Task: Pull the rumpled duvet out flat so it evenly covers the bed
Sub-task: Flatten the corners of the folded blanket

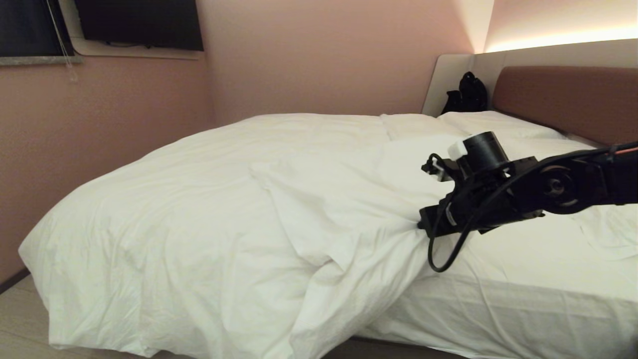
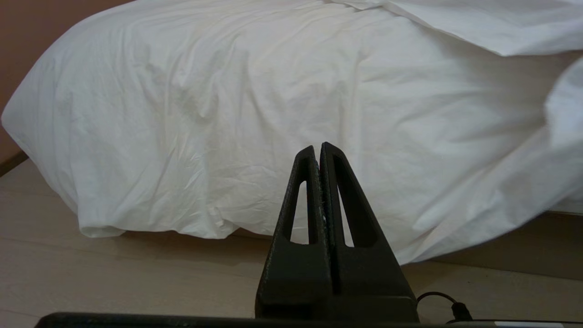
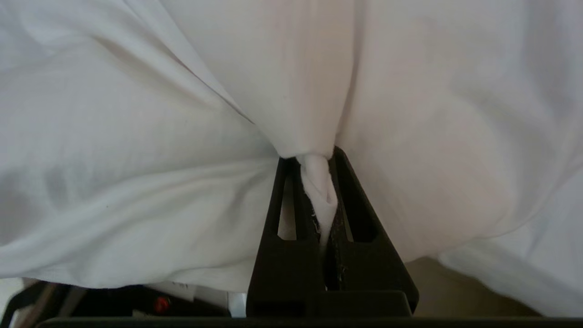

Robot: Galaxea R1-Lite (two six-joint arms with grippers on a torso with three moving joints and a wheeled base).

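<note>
A puffy white duvet (image 1: 199, 209) covers the left and middle of the bed (image 1: 523, 299) and hangs over its near side. A fold of it lies bunched across the middle. My right gripper (image 1: 421, 224) reaches in from the right over the near edge and is shut on a pinch of the duvet (image 3: 314, 182); cloth fans out taut from its fingertips. My left gripper (image 2: 318, 148) is shut and empty, low beside the bed, pointing at the duvet's hanging side (image 2: 227, 136). It is outside the head view.
Bare white sheet (image 1: 548, 249) shows at the right. White pillows (image 1: 498, 124) lie by the brown headboard (image 1: 568, 99), with a black bag (image 1: 468, 94) in the corner. A pink wall (image 1: 75, 149) runs along the bed's far side. Wooden floor (image 2: 114, 273) lies below.
</note>
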